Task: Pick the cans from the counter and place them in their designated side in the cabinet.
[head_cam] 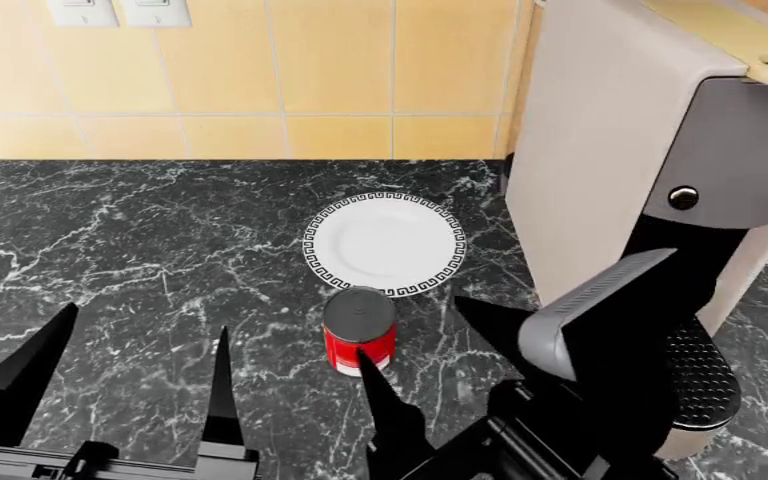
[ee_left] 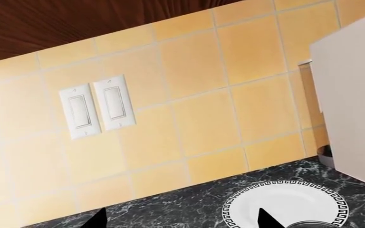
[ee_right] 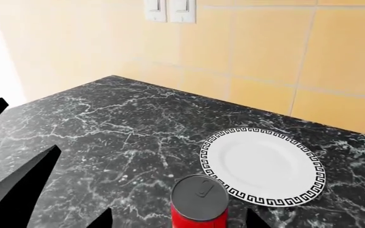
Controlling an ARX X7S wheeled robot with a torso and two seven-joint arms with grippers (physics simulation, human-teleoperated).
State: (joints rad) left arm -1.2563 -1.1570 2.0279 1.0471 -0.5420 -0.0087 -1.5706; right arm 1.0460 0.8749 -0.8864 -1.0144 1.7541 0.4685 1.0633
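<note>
Both hands spread wide (holding nothing): left hand, right hand, flanking red can.

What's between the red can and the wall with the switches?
The white plate lies between the red can and the wall, then bare black counter, seen in the head view.

Can upright on table, just in front of plate. Coffee machine right of plate, against tiled wall. Switches on wall, rear left. Left claw front left of can; right claw just right.
</note>
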